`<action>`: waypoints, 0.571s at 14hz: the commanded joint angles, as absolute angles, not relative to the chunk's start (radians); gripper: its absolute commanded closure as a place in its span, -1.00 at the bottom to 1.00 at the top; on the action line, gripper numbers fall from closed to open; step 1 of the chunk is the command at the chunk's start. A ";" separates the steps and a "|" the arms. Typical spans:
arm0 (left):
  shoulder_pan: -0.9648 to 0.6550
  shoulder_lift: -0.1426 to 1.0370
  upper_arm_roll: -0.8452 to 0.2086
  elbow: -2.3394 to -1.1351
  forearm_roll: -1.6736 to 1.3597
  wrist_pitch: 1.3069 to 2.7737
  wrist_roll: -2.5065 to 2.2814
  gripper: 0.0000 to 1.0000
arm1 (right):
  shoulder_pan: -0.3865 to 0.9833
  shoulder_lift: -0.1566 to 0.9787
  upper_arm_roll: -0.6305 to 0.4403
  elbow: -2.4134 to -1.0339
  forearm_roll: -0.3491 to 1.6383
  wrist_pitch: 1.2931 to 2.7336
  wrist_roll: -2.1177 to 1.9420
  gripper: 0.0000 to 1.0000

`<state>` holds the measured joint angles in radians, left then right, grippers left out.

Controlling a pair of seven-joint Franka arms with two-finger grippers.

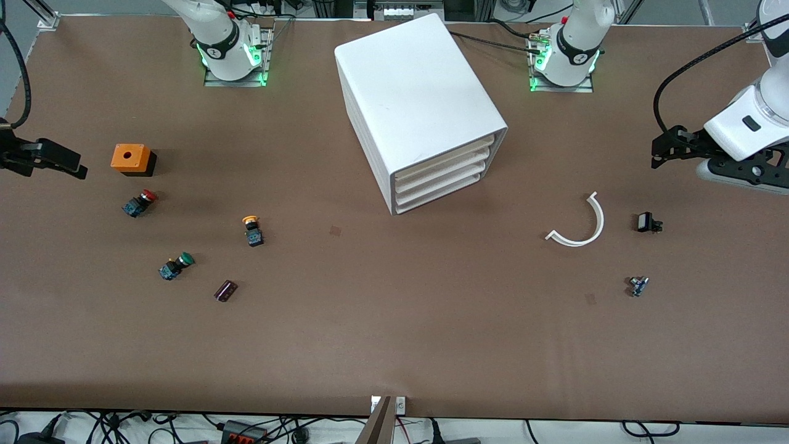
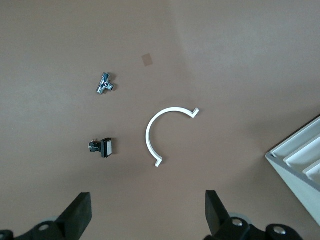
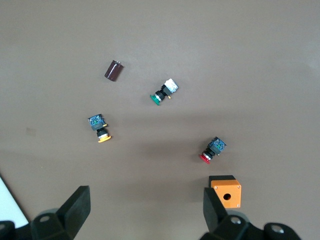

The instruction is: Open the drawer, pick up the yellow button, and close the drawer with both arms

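The white cabinet [image 1: 419,98] stands mid-table, its stacked drawers facing the front camera. The uppermost drawer [image 1: 447,159] sits flush with the ones below it. The yellow-capped button [image 1: 252,229] lies on the table toward the right arm's end, nearer the front camera than the cabinet; it also shows in the right wrist view [image 3: 100,129]. My right gripper [image 1: 74,168] hangs open and empty at the right arm's end [image 3: 145,197]. My left gripper [image 1: 658,154] hangs open and empty at the left arm's end [image 2: 147,200]. A corner of the cabinet shows in the left wrist view [image 2: 300,165].
Near the yellow button lie an orange box [image 1: 131,158], a red-capped button [image 1: 139,203], a green-capped button [image 1: 175,266] and a dark cylinder [image 1: 225,290]. Under the left gripper lie a white curved strip [image 1: 579,225], a small black part [image 1: 647,222] and a small metal part [image 1: 638,285].
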<state>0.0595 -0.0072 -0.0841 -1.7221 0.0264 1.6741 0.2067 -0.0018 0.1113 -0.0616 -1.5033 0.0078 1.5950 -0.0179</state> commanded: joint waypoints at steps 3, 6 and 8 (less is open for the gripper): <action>0.023 -0.044 -0.046 -1.786 0.011 1.788 0.249 -1.00 | -0.017 0.005 -0.043 -1.654 0.006 1.675 -0.014 -1.00; 0.021 -0.049 -0.029 -1.784 0.014 1.787 0.143 -1.00 | -0.018 0.015 -0.043 -1.615 0.006 1.674 -0.020 -1.00; 0.029 -0.045 -0.043 -1.726 0.011 1.652 0.152 -1.00 | -0.018 0.017 -0.043 -1.612 0.006 1.664 -0.020 -1.00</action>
